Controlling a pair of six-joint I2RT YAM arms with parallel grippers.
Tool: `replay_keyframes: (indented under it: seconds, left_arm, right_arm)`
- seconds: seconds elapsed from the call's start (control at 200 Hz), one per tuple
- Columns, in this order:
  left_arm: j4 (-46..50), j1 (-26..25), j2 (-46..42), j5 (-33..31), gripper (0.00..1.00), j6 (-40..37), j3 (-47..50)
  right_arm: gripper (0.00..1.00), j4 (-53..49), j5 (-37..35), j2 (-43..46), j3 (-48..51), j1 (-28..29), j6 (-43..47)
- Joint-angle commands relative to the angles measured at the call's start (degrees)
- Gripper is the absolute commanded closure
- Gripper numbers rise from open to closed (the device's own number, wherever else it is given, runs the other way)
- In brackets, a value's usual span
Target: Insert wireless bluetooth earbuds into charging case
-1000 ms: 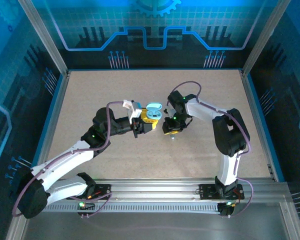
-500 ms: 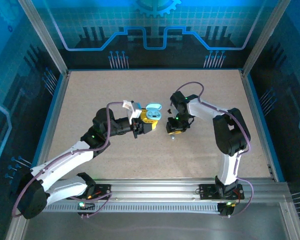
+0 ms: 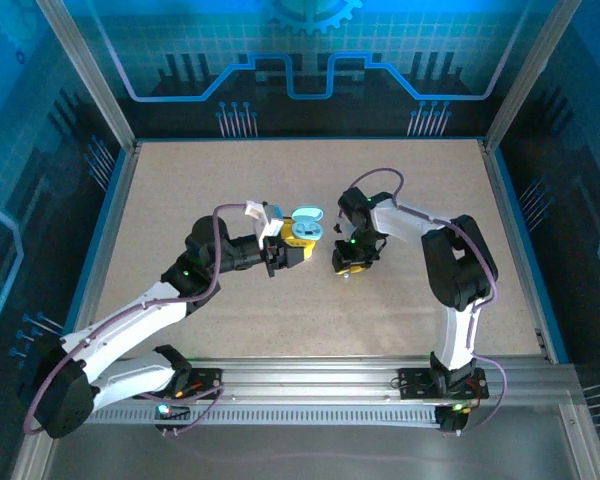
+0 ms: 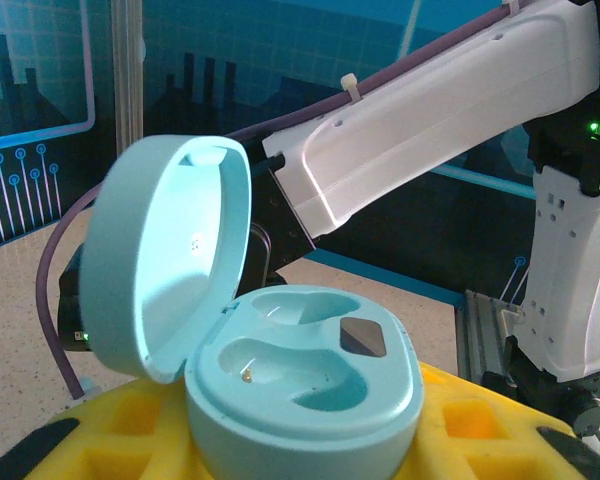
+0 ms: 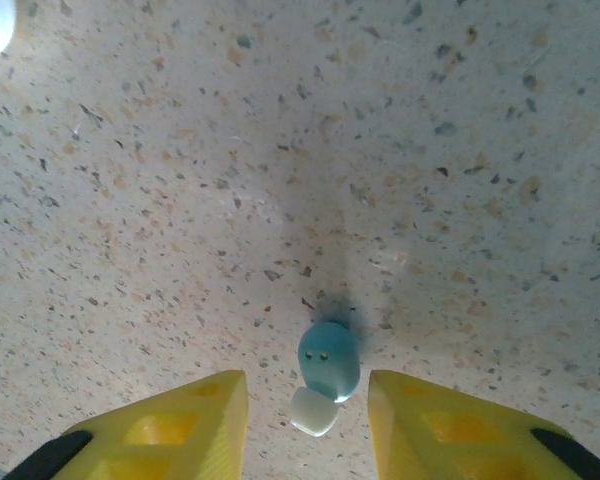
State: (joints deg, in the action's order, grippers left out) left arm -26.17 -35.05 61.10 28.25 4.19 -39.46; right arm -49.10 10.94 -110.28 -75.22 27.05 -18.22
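Saw earbud (image 5: 327, 372) on table (image 5: 180, 150) between right gripper's (image 5: 303, 380) 2 parted fingers, near their tips, touching neither, long axis roughly along them. Found open charging case (image 4: 305, 370) clamped in left gripper (image 3: 292, 250), well apart.

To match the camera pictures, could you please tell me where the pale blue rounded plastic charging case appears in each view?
Top external: the pale blue rounded plastic charging case sits just left of centre, at the tip of the left tool.
Left wrist: it spans the lower middle, lid up at left, between the yellow fingers.
Shared landmark: the right arm's white link, right of the case in both.
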Motion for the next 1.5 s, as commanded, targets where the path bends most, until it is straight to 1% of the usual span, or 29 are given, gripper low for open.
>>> replay_keyframes:
  seconds: [0.0,0.125,0.285,0.345,0.49,0.66,0.901,1.121,1.281,1.386,1.496]
  left_arm:
    - [-0.8,-0.3,-0.8,-0.2,0.63,-0.1,0.4]
    - [-0.8,-0.4,-0.7,-0.1,0.63,-0.1,0.2]
    - [-0.7,-0.3,-0.6,0.0,0.63,-0.1,0.1]
    - [-0.7,-0.3,-0.6,-0.1,0.63,-0.1,0.1]
    - [-0.7,-0.4,-0.3,-0.2,0.63,-0.1,-0.1]
    - [-0.7,-0.3,-0.1,-0.1,0.63,0.0,-0.2]
    - [-0.7,-0.3,0.2,0.0,0.63,0.1,-0.1]
    - [-0.6,-0.3,-0.2,-0.2,0.63,0.1,0.0]
    - [-0.6,-0.4,0.0,-0.2,0.63,0.1,-0.1]
    - [-0.7,-0.3,0.2,0.0,0.63,0.1,-0.1]
    - [-0.9,-0.3,0.3,0.0,0.63,0.1,-0.2]
  right_arm:
    - [0.64,-2.0,-0.6,-1.4,0.6,0.6,0.8]
    - [0.68,-1.8,-1.4,-1.7,0.7,0.4,0.6]
    - [0.71,-1.4,-1.0,-1.3,1.0,-0.3,0.8]
    - [0.74,-0.9,-0.1,-0.8,1.5,-0.7,0.9]
    - [0.75,-0.1,1.4,0.1,2.9,-2.6,1.3]
    - [0.72,1.1,3.3,1.1,4.4,-4.9,1.6]
    - [0.71,3.9,8.9,2.8,6.0,-8.7,1.4]
    - [0.69,3.8,8.9,2.7,6.9,-10.7,1.7]
    - [0.67,3.4,7.1,3.7,7.1,-11.0,1.4]
    - [0.66,2.0,4.1,4.2,6.4,-10.9,0.9]
    - [0.62,1.7,3.9,5.3,6.7,-10.7,0.0]
